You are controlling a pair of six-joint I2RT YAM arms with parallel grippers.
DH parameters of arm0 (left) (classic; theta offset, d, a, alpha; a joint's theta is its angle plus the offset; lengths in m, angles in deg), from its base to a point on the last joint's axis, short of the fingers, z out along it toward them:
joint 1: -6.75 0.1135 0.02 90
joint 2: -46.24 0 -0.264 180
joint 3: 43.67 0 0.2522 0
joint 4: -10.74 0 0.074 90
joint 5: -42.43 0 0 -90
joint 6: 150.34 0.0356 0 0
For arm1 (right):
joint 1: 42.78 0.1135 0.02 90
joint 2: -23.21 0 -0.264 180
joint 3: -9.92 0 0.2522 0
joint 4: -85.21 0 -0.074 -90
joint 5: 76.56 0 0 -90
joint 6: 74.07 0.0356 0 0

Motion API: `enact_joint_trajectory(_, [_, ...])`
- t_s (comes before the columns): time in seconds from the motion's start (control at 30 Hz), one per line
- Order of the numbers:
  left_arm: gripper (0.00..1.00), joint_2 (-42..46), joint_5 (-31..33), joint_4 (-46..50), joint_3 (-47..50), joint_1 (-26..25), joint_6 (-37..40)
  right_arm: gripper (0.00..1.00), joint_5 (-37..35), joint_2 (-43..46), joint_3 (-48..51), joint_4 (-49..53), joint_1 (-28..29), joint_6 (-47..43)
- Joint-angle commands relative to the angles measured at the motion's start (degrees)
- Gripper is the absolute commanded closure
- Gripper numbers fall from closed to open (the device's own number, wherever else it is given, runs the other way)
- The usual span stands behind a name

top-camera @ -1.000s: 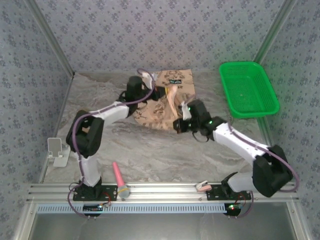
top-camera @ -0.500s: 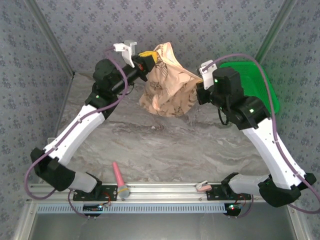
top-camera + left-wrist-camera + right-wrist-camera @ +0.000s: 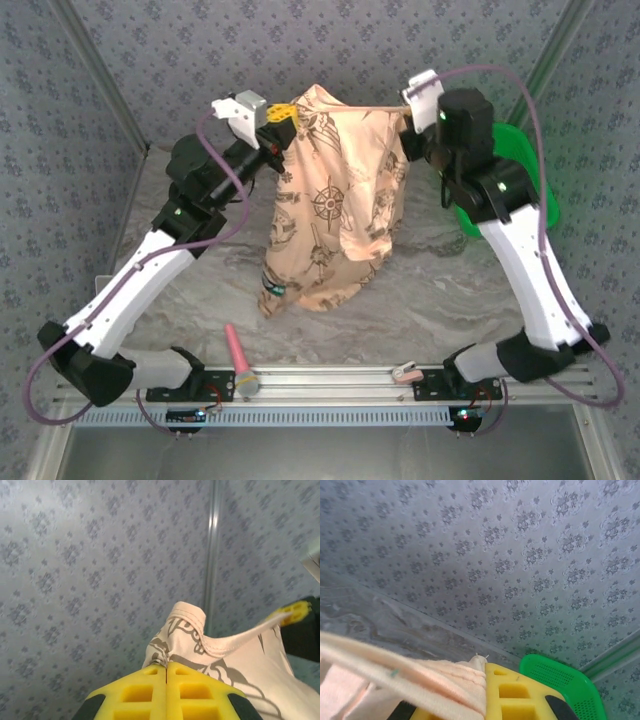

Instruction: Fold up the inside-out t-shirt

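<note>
The inside-out t-shirt [image 3: 335, 205], peach-tan with dark compass prints, hangs in the air between both arms, its lower end drooping to the marbled table [image 3: 430, 300]. My left gripper [image 3: 283, 112] is shut on its upper left corner; in the left wrist view the yellow fingers [image 3: 145, 690] pinch a hemmed fold of the t-shirt [image 3: 200, 647]. My right gripper [image 3: 404, 103] is shut on the upper right corner, and in the right wrist view a ribbed peach edge of the t-shirt [image 3: 430, 677] lies over the left yellow finger [image 3: 520, 697]. The top hem is stretched taut between the two grippers.
A green plastic basket [image 3: 530, 200] stands at the back right, partly behind the right arm, and it also appears in the right wrist view [image 3: 560, 680]. A pink-handled tool [image 3: 240, 358] lies near the front rail. Patterned walls close in the back and sides.
Both arms have risen from the table and spread apart, lifting the t-shirt from a crumpled heap into a hanging, stretched sheet.
</note>
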Motion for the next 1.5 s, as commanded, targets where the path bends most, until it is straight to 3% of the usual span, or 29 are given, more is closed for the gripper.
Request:
enact_joint_trajectory(0.0, [1.00,-3.48,1.43,-1.45,-4.45,3.74,2.94,1.00,-5.13,-8.79,-10.04,-1.67,-2.62,0.86])
enact_joint_trajectory(0.13, [1.00,-8.75,1.32,0.18,-10.56,7.74,4.39,1.00,-10.12,-20.67,-26.03,0.21,-4.09,2.29])
enact_joint_trajectory(0.3, [1.00,-16.08,-4.13,5.07,-22.74,12.64,3.73,1.00,-12.25,-33.73,-49.18,1.73,-5.73,0.96])
enact_joint_trajectory(0.37, [1.00,-17.63,-5.72,7.14,-26.89,13.27,4.46,1.00,-12.05,-34.64,-51.90,-0.71,-5.48,-0.83])
enact_joint_trajectory(0.5, [1.00,-18.26,-8.04,10.63,-30.65,13.74,6.08,1.00,-8.88,-30.65,-48.08,-4.02,-4.41,-3.59])
enact_joint_trajectory(0.6, [1.00,-15.85,-10.84,10.75,-27.32,13.82,5.48,1.00,-6.60,-25.76,-40.94,-2.25,-2.29,-5.45])
enact_joint_trajectory(0.67, [1.00,-13.25,-16.47,10.46,-21.28,13.68,3.22,1.00,-6.65,-21.12,-31.84,-2.47,-0.06,-8.30])
enact_joint_trajectory(0.7, [0.93,-11.96,-19.15,10.12,-17.31,13.30,0.66,1.00,-8.14,-18.04,-25.09,-3.39,1.49,-9.34])
enact_joint_trajectory(0.77, [0.55,-9.51,-22.03,7.37,-6.95,11.63,-3.22,1.00,-9.04,-11.33,-10.32,-5.55,4.25,-10.10])
enact_joint_trajectory(0.8, [0.49,-8.12,-23.13,4.81,-0.51,10.73,-3.93,1.00,-9.91,-7.25,-1.93,-6.04,5.83,-9.75])
enact_joint_trajectory(0.93, [0.49,-3.52,-19.93,-2.39,21.91,7.89,-7.85,1.00,-14.79,6.38,30.97,-8.78,13.12,-2.88])
enact_joint_trajectory(1.03, [0.48,-1.05,-18.16,-4.74,34.67,7.77,-11.37,0.96,-7.24,12.53,51.15,-6.55,21.29,7.27])
enact_joint_trajectory(1.07, [0.44,-0.02,-16.16,-3.94,37.81,7.74,-12.19,0.88,-3.04,13.34,56.01,-4.18,24.62,10.51])
enact_joint_trajectory(1.13, [0.38,1.10,-12.73,-0.15,41.03,7.82,-12.96,0.72,5.58,13.02,62.24,-2.81,29.67,17.20])
enact_joint_trajectory(1.2, [0.33,0.61,-11.70,2.86,41.18,7.89,-13.88,0.65,12.85,11.23,64.12,-1.84,32.16,21.51])
enact_joint_trajectory(1.27, [0.32,-1.46,-11.85,4.09,39.64,7.84,-14.63,0.61,13.48,9.17,62.99,1.15,32.49,24.13])
enact_joint_trajectory(1.37, [0.32,-7.43,-10.99,10.05,33.79,8.36,-17.14,0.52,15.72,7.43,58.75,3.30,29.38,22.59])
enact_joint_trajectory(1.47, [0.31,-15.18,-14.74,15.36,28.15,8.15,-20.15,0.50,18.26,5.11,54.01,3.45,22.14,27.02])
